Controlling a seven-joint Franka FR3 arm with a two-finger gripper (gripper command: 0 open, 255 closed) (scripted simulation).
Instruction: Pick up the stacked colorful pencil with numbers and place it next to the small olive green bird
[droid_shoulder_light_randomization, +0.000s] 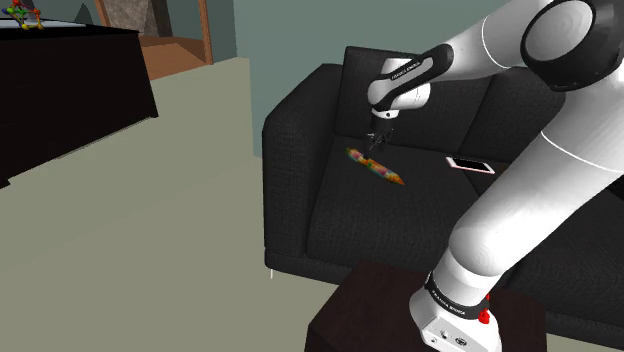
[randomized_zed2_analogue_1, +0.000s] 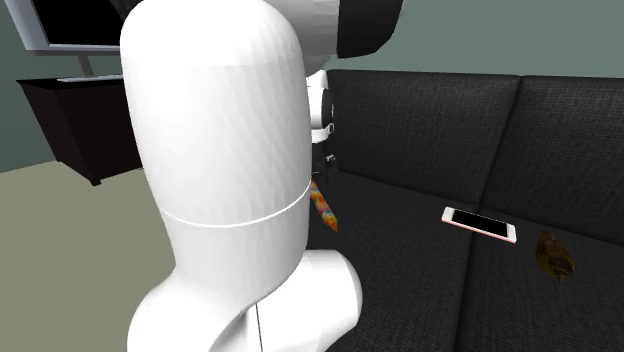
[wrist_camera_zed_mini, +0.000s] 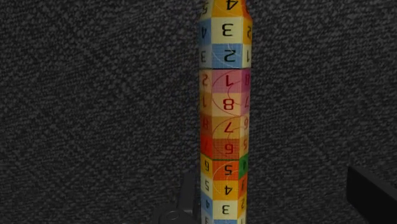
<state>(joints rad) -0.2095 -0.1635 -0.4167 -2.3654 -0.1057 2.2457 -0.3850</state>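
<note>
I read the gripper (droid_shoulder_light_randomization: 379, 142) spread wide and holding nothing, poised low over the numbered pencil (droid_shoulder_light_randomization: 375, 167) lying on the black sofa (droid_shoulder_light_randomization: 292, 185) seat, one finger (wrist_camera_zed_mini: 188, 198) close beside it.

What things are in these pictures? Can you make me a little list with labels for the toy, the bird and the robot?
toy: colourful number pencil, lying flat on the seat
seat: black sofa
tool: open, just above the number pencil, which sits between its fingers
held: nothing yet
bird: small, olive-brown, on the sofa seat
phone: lying flat, between the number pencil and the bird
job left: the number pencil is not next to the bird yet
</note>
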